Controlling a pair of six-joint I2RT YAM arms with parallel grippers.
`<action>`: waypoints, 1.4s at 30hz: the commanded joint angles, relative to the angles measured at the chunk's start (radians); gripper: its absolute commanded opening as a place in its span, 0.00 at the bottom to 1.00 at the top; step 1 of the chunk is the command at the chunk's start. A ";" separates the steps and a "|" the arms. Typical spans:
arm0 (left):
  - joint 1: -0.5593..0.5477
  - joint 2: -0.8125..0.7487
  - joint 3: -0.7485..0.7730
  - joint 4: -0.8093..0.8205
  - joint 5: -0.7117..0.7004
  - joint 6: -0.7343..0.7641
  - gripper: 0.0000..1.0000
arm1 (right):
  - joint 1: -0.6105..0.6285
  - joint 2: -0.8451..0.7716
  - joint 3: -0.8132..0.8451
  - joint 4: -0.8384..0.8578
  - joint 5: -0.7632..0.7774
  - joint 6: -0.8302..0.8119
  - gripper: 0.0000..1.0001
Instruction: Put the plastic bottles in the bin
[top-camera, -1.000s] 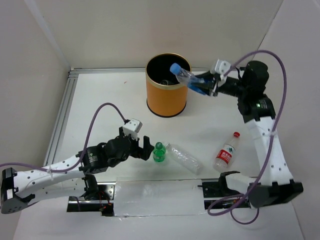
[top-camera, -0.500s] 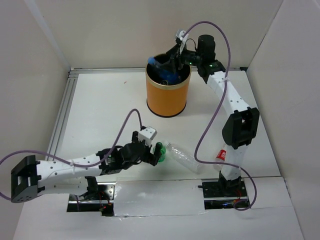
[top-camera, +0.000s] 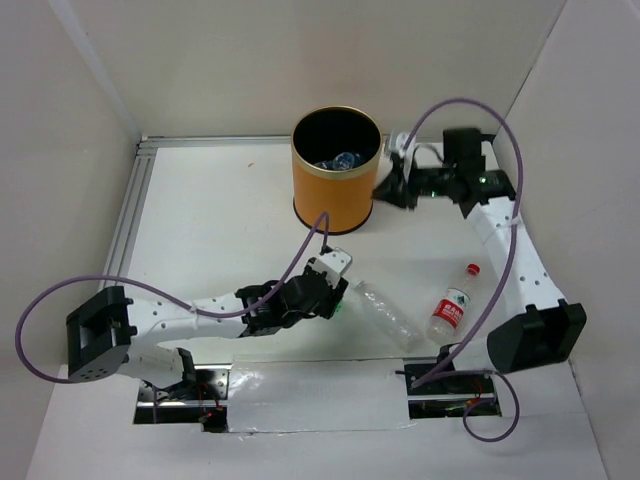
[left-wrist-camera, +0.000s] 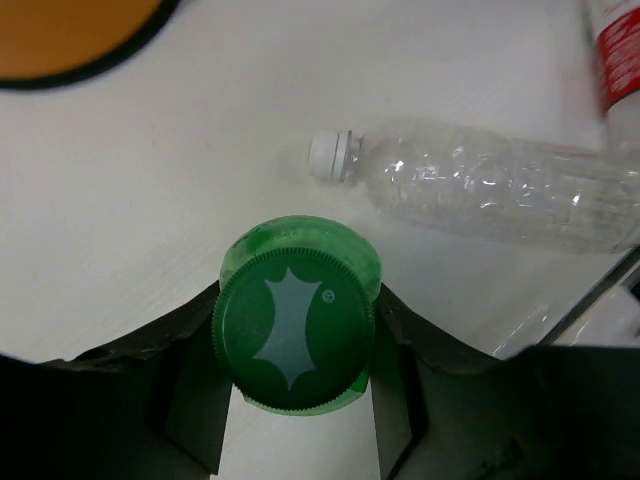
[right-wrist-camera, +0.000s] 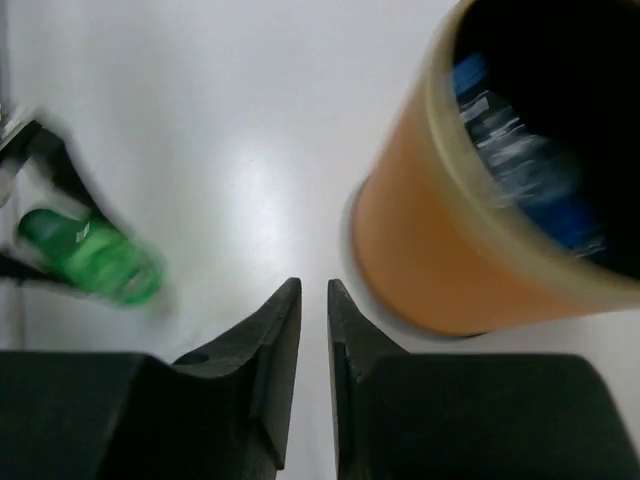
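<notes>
The orange bin (top-camera: 332, 200) stands far centre with a blue-labelled bottle (top-camera: 342, 160) inside. Just right of it the right gripper (right-wrist-camera: 313, 300) is pinched nearly together, empty. A clear bottle (left-wrist-camera: 500, 190) lies just right of the green bottle (left-wrist-camera: 295, 335), which the left gripper (left-wrist-camera: 300, 302) clasps. A red-labelled bottle (top-camera: 452, 310) lies farther right.

A white table (top-camera: 220, 220) stands enclosed by plain white walls (top-camera: 250, 60) under even light.
</notes>
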 joint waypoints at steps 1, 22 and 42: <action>-0.003 -0.068 0.125 0.037 -0.058 0.103 0.00 | 0.019 -0.070 -0.240 -0.400 0.055 -0.359 0.19; 0.523 0.547 1.174 0.097 -0.020 0.297 0.24 | 0.099 0.047 -0.485 -0.182 0.597 0.248 0.91; 0.365 0.309 0.969 -0.120 0.123 0.363 0.97 | 0.026 -0.086 -0.438 -0.193 0.478 -0.082 0.91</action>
